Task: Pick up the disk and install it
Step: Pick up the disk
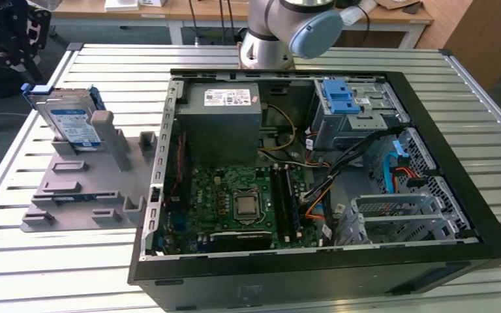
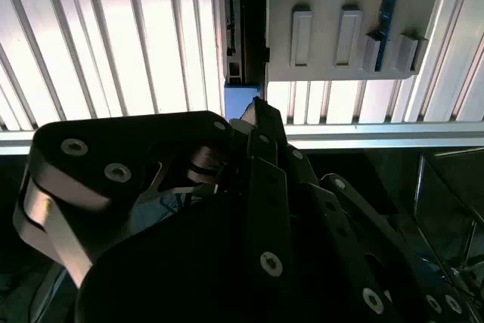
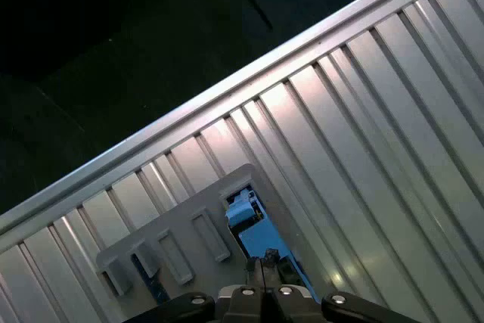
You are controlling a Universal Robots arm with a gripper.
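gripper (image 3: 265, 265) closed, empty, near the disk (image 1: 71, 122) — upright in a grey stand (image 1: 76, 189) at nine o'clock, exterior view.

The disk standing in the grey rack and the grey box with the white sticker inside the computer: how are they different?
The disk is thin and flat; the power supply box is chunky. The disk stands on edge in the grey rack outside the computer case; the box sits inside it. The disk has a blue frame; the box is plain grey. Both are rectangular and carry a label.
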